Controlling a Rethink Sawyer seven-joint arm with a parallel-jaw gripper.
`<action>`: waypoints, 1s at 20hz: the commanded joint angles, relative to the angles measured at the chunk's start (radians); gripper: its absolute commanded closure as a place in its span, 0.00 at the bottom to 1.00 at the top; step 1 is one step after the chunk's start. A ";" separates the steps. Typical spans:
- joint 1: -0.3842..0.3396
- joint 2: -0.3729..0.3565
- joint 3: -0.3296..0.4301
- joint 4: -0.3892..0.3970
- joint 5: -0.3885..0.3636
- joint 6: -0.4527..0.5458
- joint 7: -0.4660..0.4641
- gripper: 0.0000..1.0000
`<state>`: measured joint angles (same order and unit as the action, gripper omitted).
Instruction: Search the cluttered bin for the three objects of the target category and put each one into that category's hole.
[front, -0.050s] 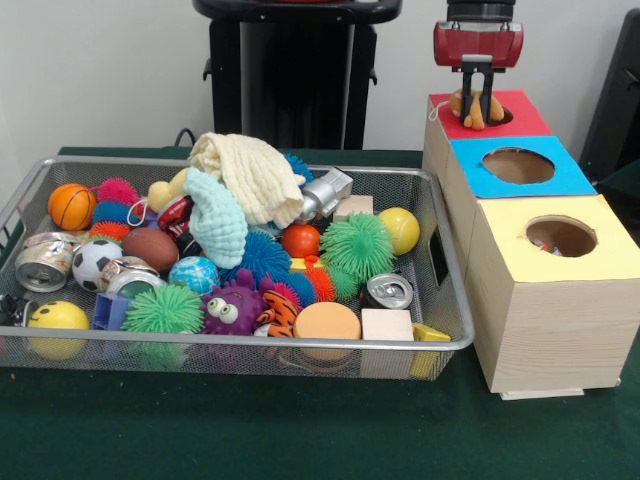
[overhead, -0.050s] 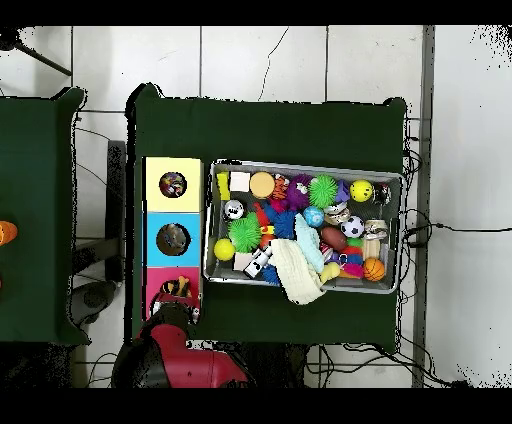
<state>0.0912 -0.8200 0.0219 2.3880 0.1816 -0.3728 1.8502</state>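
Note:
My gripper (front, -0.050s: 478, 100) hangs over the red-topped end of the wooden box (front, -0.050s: 550, 320). It is shut on a small orange and tan plush toy (front, -0.050s: 470, 110), which sits at the mouth of the red hole (front, -0.050s: 500, 116). From above, the same toy (overhead, -0.050s: 176, 288) shows on the red panel (overhead, -0.050s: 158, 280), just off the red gripper body (overhead, -0.050s: 172, 318). The mesh bin (front, -0.050s: 250, 343) holds a heap of toys. Among them are a yellow plush (front, -0.050s: 160, 193), a tiger-striped toy (front, -0.050s: 280, 316) and a purple monster with big eyes (front, -0.050s: 232, 310).
The box also has a blue-topped hole (front, -0.050s: 517, 165) and a yellow-topped hole (front, -0.050s: 561, 236). A cream cloth (front, -0.050s: 250, 175) and a teal cloth (front, -0.050s: 215, 222) lie over the heap. Balls, cans, wooden blocks and spiky balls fill the bin (overhead, -0.050s: 300, 165). A second dark table (overhead, -0.050s: 35, 220) stands beside it.

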 joint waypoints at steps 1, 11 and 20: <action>0.028 0.208 0.077 0.084 0.050 0.185 0.240 1.00; 0.101 0.242 0.122 0.061 0.180 0.145 0.300 1.00; 0.107 0.299 0.159 0.043 0.205 0.084 0.345 1.00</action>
<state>0.1642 -0.8114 0.0168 2.4001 0.3335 -0.4076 1.8506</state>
